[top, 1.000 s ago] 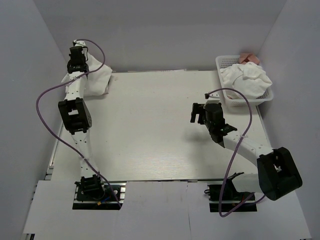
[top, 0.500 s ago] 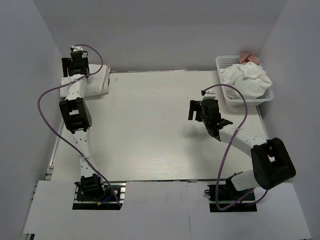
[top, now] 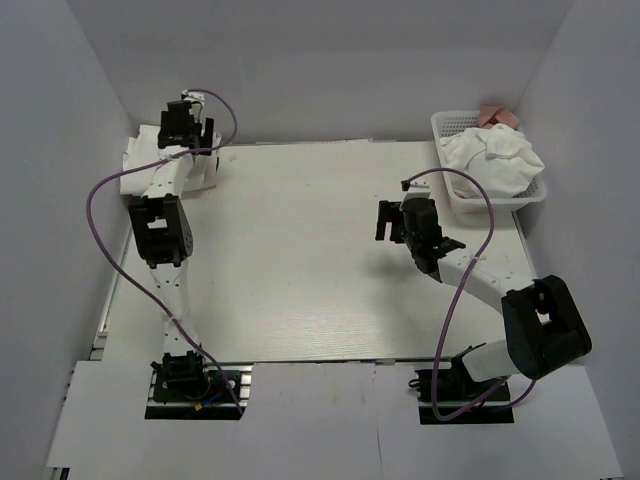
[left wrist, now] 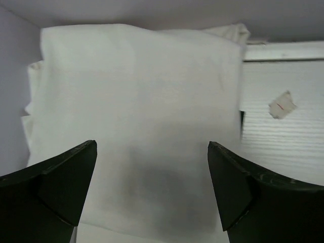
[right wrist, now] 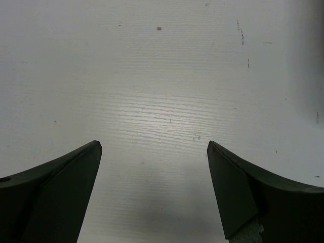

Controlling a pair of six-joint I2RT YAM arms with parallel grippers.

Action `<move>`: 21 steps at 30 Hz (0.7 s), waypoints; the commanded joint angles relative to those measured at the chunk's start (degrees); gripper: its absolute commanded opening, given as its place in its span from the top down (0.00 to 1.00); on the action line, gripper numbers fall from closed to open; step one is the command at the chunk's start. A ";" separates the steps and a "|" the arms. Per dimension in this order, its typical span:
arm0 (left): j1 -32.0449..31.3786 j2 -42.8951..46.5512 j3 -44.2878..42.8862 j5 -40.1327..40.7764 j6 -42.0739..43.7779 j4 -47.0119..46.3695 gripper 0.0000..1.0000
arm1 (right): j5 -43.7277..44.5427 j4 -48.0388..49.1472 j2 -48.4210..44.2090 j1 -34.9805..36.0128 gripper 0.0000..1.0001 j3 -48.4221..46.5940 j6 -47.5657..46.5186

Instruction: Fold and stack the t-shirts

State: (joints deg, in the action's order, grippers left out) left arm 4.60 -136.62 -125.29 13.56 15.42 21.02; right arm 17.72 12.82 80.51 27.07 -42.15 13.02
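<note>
A folded stack of white t-shirts [top: 137, 165] lies flat in the far left corner of the table. My left gripper [top: 187, 122] hovers just above it, open and holding nothing. In the left wrist view the top folded shirt [left wrist: 136, 91] fills the space under the open left gripper [left wrist: 152, 152]. More white t-shirts [top: 497, 156] lie crumpled in a white basket [top: 452, 197] at the far right. My right gripper [top: 392, 220] hangs open over bare table right of centre; the right wrist view shows only tabletop [right wrist: 162, 76] under the right gripper [right wrist: 154, 147].
White walls close in the table on the left, back and right. Something pink [top: 497, 117] sits at the back of the basket. A small scrap [left wrist: 282, 105] lies on the table just right of the stack. Purple cables loop off both arms.
My left gripper opened and let the shirt settle flat on the corner stack, then shifted right above it. The right arm drew slightly left early on and has since stayed still.
</note>
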 commanded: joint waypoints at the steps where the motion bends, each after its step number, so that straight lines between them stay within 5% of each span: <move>1: -2.92 1.35 0.67 -0.55 3.30 0.70 0.00 | 1.62 -0.16 -0.18 0.09 0.10 -0.21 -0.62; 12: -4.25 -2.43 1.19 11.30 3.92 -2.03 0.08 | 3.20 -1.57 2.02 0.09 0.10 -1.18 -0.80; 21: -4.25 -2.95 4.09 10.00 4.00 -2.74 0.09 | 3.12 -2.10 3.51 0.08 0.10 -2.14 -0.97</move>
State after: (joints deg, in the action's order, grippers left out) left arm 0.58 -140.03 -121.93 23.57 19.51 18.74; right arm 19.55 10.20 83.55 26.92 -42.19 12.82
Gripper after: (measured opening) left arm 0.907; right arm 0.904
